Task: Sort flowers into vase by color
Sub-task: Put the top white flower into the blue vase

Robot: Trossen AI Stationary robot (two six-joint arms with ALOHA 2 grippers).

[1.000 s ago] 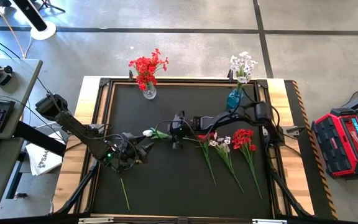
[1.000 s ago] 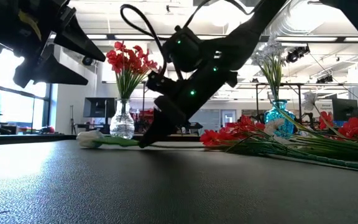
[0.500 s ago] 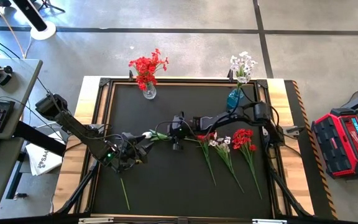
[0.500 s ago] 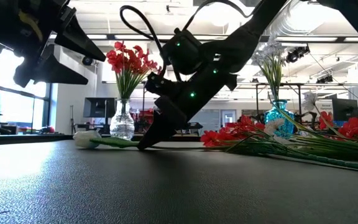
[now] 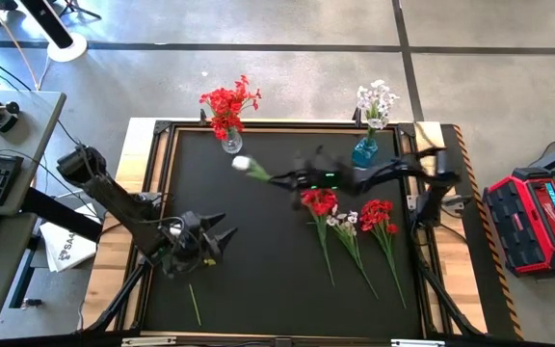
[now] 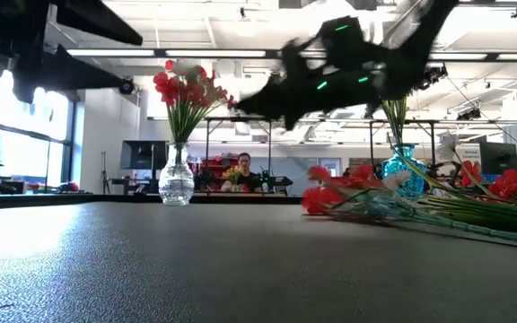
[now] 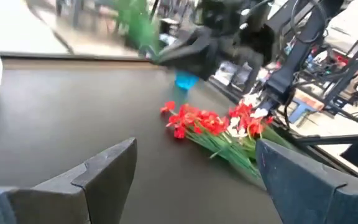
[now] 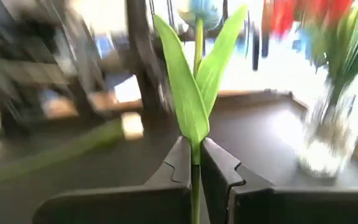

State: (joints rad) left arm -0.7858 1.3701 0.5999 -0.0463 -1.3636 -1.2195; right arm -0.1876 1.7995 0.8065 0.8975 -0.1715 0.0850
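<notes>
Stem now pinched in right gripper (image 8: 194, 163), lifted off table (image 5: 258, 280); your white flower (image 5: 242, 163) hangs near far edge beside red-flower vase (image 5: 231, 143). Left gripper (image 7: 194, 163) waits, fingers apart, near left edge. Steer toward blue vase (image 5: 363, 151).

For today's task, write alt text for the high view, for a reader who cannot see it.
Seen from above, the right gripper holds a white flower by its stem above the black table, near the clear vase of red flowers. More flowers lie at right; the left gripper waits open at left.
</notes>
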